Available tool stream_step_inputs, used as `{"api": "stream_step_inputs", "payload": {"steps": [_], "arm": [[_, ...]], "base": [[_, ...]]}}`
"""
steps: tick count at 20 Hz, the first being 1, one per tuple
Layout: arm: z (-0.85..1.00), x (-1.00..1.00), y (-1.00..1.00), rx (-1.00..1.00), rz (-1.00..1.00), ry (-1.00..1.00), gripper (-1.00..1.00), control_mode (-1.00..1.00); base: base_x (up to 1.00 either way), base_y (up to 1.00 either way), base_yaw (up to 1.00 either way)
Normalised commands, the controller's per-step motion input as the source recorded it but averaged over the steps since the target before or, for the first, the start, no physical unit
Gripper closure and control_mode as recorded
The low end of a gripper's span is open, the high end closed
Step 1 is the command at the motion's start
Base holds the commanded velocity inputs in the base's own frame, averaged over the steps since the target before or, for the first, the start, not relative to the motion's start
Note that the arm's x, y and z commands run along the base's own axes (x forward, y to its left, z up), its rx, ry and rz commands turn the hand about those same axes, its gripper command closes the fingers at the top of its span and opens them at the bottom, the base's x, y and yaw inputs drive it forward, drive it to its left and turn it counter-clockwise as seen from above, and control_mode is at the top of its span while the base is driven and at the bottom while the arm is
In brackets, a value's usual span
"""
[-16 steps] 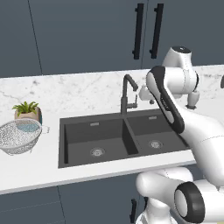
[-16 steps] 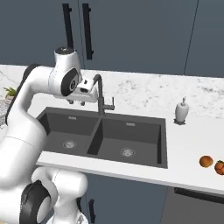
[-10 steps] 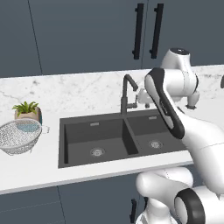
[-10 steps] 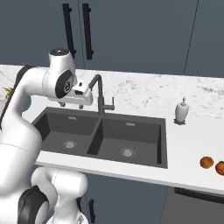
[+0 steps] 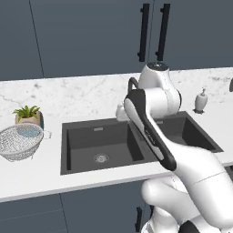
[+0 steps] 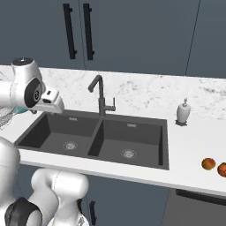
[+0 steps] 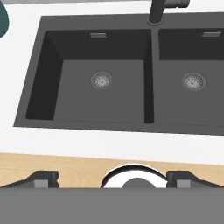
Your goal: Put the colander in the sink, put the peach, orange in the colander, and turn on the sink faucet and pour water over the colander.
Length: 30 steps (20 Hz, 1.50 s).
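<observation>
My gripper (image 7: 112,181) hangs above the front edge of the sink (image 7: 105,83), jaws spread wide with nothing between them; the two dark fingertips (image 7: 41,178) sit far apart at the bottom of the hand view. Below it lie the left basin with its round metal drain (image 7: 101,80), the divider and part of the right basin.

Colander (image 5: 19,142): on the white counter (image 5: 36,170), left of the sink, well apart from my hand. Just behind it stands a potted plant (image 5: 28,115).

Sink faucet (image 6: 99,94): upright behind the divider, spout bent over toward the left basin.

Soap dispenser (image 6: 183,112): on the counter at the sink's right rear corner.

Orange (image 6: 208,164) and peach (image 6: 222,169): side by side near the counter's front edge, far right of the sink.
</observation>
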Motion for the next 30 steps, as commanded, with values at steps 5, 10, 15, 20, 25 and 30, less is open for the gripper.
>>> {"api": "stream_step_inputs", "payload": {"steps": [5, 10, 15, 20, 25, 30], "arm": [[-0.03, 0.0, 1.0, 0.0, 0.0, 0.0, -1.0, -1.0], [-0.06, 0.0, 0.99, 0.0, 0.0, 0.03, -1.0, -1.0], [-0.16, 0.0, 0.95, 0.0, 0.0, 0.05, -1.0, -1.0], [-0.25, 0.11, 0.89, 0.0, 0.0, 0.03, -1.0, -1.0], [-0.11, 0.41, 0.35, 0.01, 0.0, 0.0, -1.0, -1.0], [-0.06, 0.44, 0.25, 0.02, 0.0, 0.05, -1.0, -1.0]], "base": [[0.0, 0.0, 0.0], [0.0, 0.0, 0.0], [0.0, 0.0, 0.0], [0.0, 0.0, 0.0], [0.0, 0.0, 0.0], [0.0, 0.0, 0.0]]}}
